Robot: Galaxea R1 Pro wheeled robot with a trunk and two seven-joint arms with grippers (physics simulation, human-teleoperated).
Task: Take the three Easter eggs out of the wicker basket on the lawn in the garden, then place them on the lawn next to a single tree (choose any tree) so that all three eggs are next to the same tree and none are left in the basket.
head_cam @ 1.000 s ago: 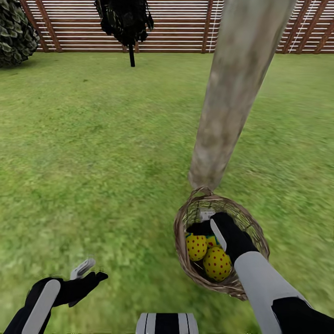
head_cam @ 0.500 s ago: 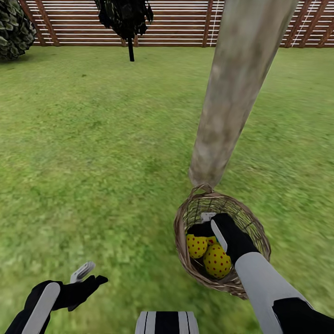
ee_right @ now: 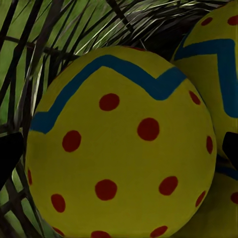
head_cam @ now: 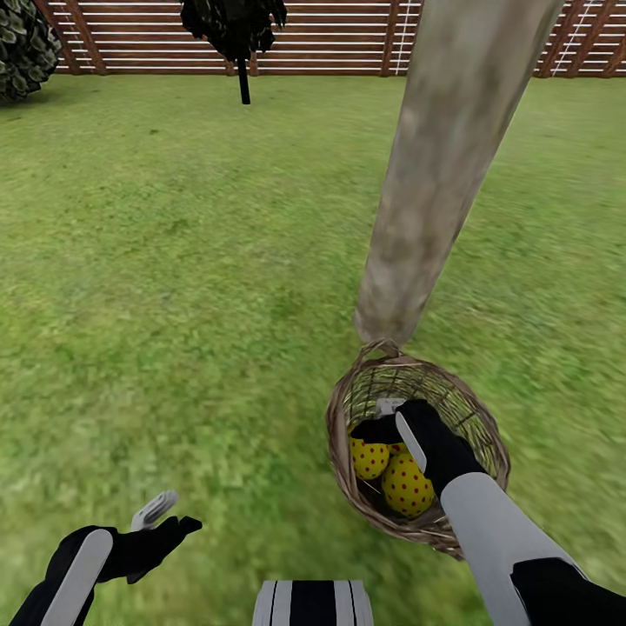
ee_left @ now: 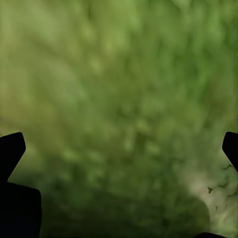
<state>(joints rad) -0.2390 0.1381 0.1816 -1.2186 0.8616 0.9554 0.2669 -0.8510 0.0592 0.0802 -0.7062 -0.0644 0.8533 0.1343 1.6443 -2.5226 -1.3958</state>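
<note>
1. Right gripper (head_cam: 389, 416) is down inside the brown open-weave wicker basket (head_cam: 474, 416); its dark fingertips (ee_right: 9, 156) stand wide on either side of a yellow, red-dotted egg with a blue zigzag band (ee_right: 121, 148), not yet clamped.
2. Two more such eggs crowd beside it, so the jaws should likely close slowly at the egg's widest part, then lift straight up.
3. Setting it on the mottled green lawn (head_cam: 174, 261) beside the pale grey-brown trunk (head_cam: 435, 174) just behind the basket seems easiest.
4. Left gripper (head_cam: 161, 513) hangs open and empty above grass.
</note>
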